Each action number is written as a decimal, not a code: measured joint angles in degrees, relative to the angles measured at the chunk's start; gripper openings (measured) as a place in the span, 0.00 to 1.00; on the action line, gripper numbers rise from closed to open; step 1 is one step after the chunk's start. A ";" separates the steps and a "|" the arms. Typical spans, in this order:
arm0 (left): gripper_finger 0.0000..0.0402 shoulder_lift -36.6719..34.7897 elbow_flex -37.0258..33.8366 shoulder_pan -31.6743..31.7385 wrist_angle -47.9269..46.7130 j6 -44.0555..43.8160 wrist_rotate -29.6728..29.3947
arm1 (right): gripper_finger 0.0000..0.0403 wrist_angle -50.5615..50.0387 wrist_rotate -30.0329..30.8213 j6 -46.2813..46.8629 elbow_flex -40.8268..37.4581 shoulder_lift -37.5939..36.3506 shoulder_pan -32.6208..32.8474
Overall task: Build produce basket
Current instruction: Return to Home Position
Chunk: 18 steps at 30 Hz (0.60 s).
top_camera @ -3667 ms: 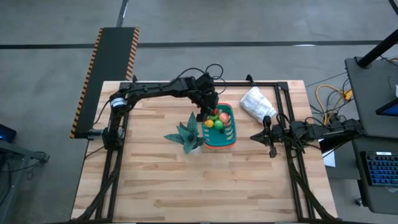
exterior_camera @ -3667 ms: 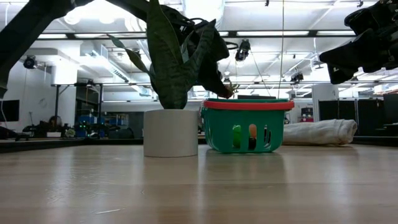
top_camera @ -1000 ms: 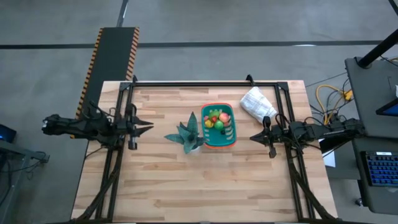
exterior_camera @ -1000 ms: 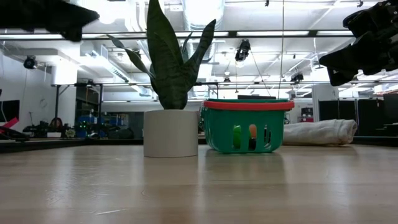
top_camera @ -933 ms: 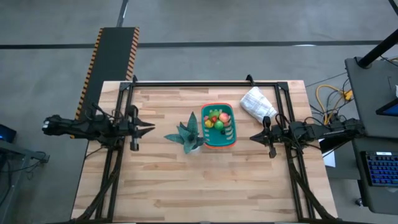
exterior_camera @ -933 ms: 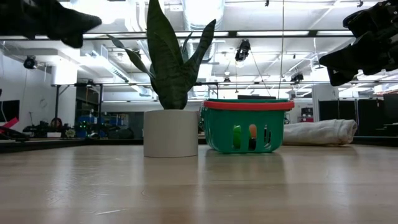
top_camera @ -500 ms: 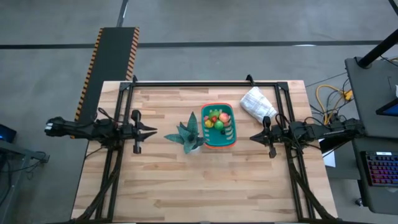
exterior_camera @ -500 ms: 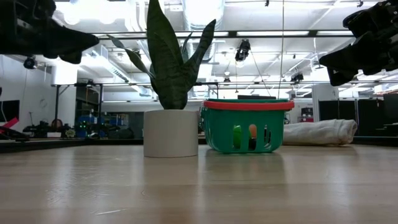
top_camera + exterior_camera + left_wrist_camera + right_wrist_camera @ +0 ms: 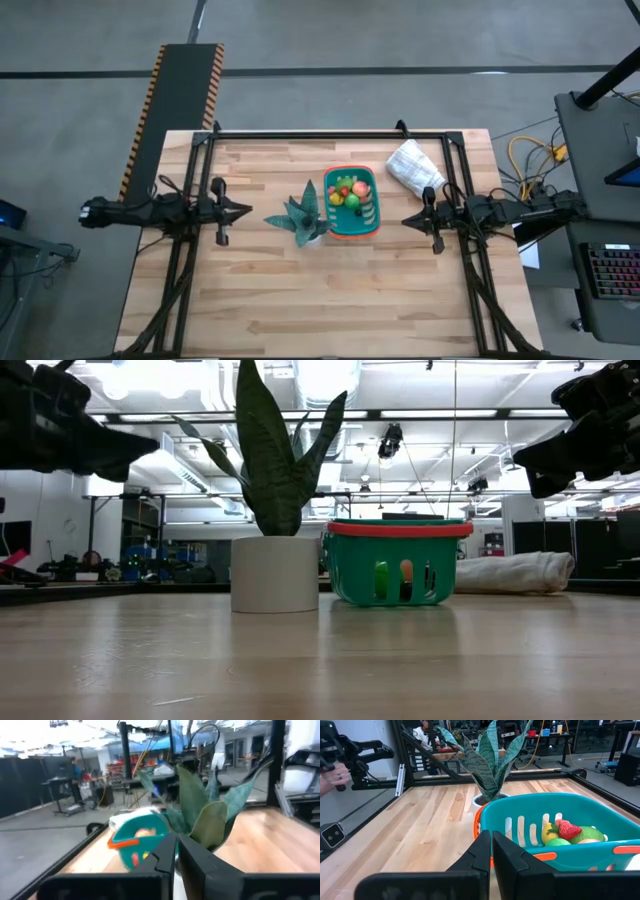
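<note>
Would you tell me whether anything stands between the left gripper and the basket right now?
Yes: the potted plant stands between the left gripper and the basket, right beside the basket. Nothing visible stands between the right gripper, on the other side, and the basket.

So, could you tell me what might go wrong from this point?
The plant stands right beside the basket, its leaves pointing towards the left claw; a reach from that side could snag them and tip the pot. The right claw hangs near the basket's other side and could nudge it.
</note>
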 joint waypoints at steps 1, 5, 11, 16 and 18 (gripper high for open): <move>0.01 0.29 -0.40 0.53 0.69 -0.98 1.24 | 0.02 0.02 0.00 0.00 0.00 -0.02 0.01; 0.00 1.79 -0.44 2.47 0.36 -2.61 5.37 | 0.02 0.02 0.00 0.00 0.00 0.00 0.01; 0.00 1.27 -0.46 4.46 -0.20 -2.37 7.26 | 0.02 0.02 0.00 0.00 0.00 0.00 0.01; 0.00 2.40 -0.48 4.73 -0.51 -2.67 8.97 | 0.02 0.02 0.00 0.00 0.00 0.02 0.01; 0.00 3.50 -0.48 4.73 -0.55 -2.72 9.05 | 0.02 0.02 0.00 0.00 0.00 0.02 0.00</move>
